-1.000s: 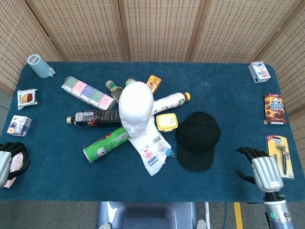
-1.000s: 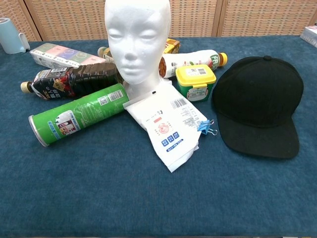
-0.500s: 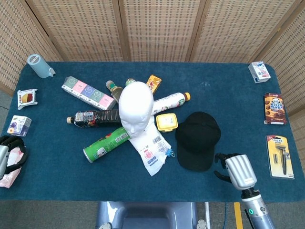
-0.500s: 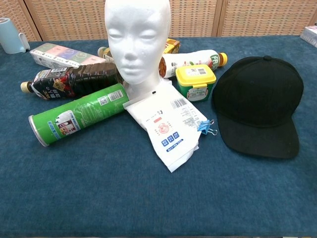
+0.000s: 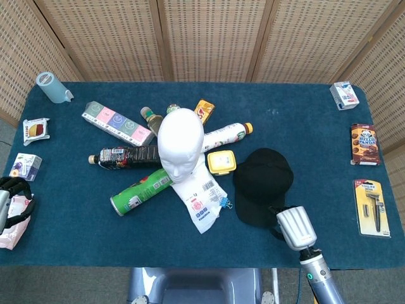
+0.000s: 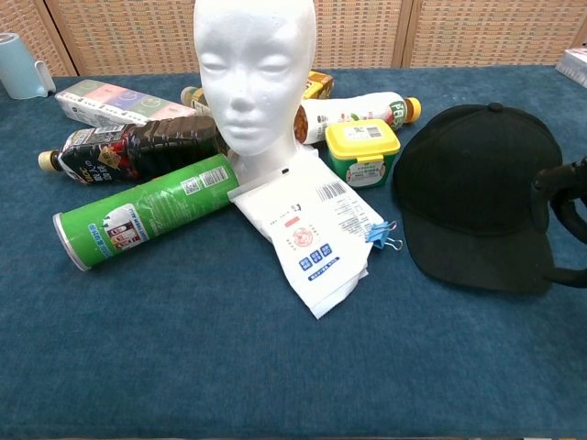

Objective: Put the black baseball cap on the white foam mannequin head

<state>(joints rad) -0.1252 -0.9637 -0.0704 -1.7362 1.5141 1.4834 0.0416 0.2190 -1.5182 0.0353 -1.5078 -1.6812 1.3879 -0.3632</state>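
Black fabric marks the cap (image 5: 262,185), lying flat on the blue table (image 5: 304,133) to the right of the white foam head (image 5: 180,144), which stands upright among bottles and a green can (image 5: 140,190). The right hand (image 5: 292,228) sits at the cap's near brim edge, its dark fingers (image 6: 561,183) apart around the brim; whether they touch it I cannot tell. The left hand (image 5: 9,201) is raised at the table's left edge, fingers curled, their hold unclear.

Blue cloth-covered table (image 5: 304,120) before perforated tan wall panels (image 5: 209,38) with wooden strips.
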